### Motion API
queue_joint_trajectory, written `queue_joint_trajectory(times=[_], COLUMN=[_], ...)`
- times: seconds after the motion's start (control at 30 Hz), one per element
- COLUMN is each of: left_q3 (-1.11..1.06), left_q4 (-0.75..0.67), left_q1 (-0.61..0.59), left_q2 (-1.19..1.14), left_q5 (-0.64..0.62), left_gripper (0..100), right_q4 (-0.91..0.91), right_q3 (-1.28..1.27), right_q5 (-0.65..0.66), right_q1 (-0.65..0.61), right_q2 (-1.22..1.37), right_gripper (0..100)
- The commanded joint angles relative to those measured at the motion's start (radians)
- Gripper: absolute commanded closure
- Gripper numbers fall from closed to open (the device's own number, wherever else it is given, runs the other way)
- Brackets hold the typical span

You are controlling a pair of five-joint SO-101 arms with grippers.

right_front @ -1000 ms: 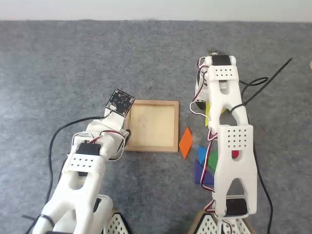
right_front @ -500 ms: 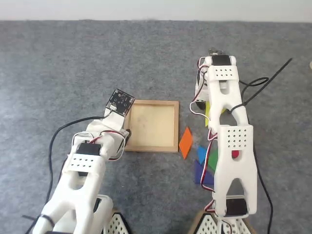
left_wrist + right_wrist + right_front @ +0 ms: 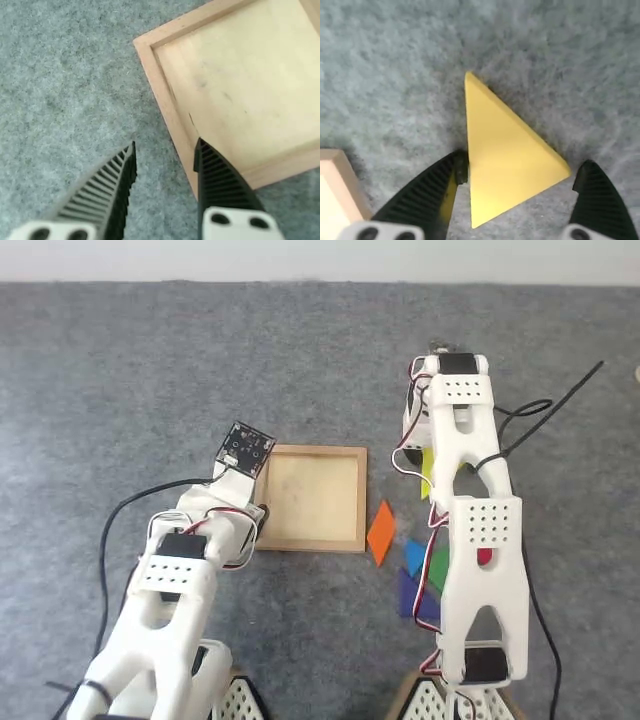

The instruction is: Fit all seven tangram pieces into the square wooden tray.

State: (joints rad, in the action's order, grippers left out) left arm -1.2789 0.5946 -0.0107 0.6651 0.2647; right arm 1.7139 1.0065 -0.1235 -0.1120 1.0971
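The square wooden tray lies between the two arms, with nothing inside it. My left gripper is open at the tray's left side, one finger over the rim and the other over the carpet. My right gripper is open and straddles a yellow triangle, which lies flat on the carpet right of the tray; the same yellow triangle peeks out beside the right arm. An orange piece, a blue piece, a green piece and a purple piece lie near the tray's front right corner.
Grey carpet covers the table. A red piece shows through a gap in the right arm. A corner of the tray lies close to one right finger. Black cables trail right of the right arm.
The right arm has crept very slightly to the right. Nothing else differs.
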Motion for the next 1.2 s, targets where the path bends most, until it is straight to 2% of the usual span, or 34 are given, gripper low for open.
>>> queue_joint_trajectory(times=[0.0,1.03,1.17], left_q3=[0.010,0.005,0.005], left_q4=[-0.014,-0.014,-0.014], left_q1=[-0.006,-0.008,-0.008], left_q2=[0.029,0.035,0.035], left_q5=[-0.015,-0.012,-0.012], left_gripper=[82,82,82], right_q4=[-0.015,-0.019,-0.018], right_q3=[0.025,0.026,0.026], right_q5=[0.037,0.043,0.043], right_q1=[0.027,0.028,0.028], right_q2=[0.002,0.022,0.022], right_gripper=[66.3,66.4,73.1])
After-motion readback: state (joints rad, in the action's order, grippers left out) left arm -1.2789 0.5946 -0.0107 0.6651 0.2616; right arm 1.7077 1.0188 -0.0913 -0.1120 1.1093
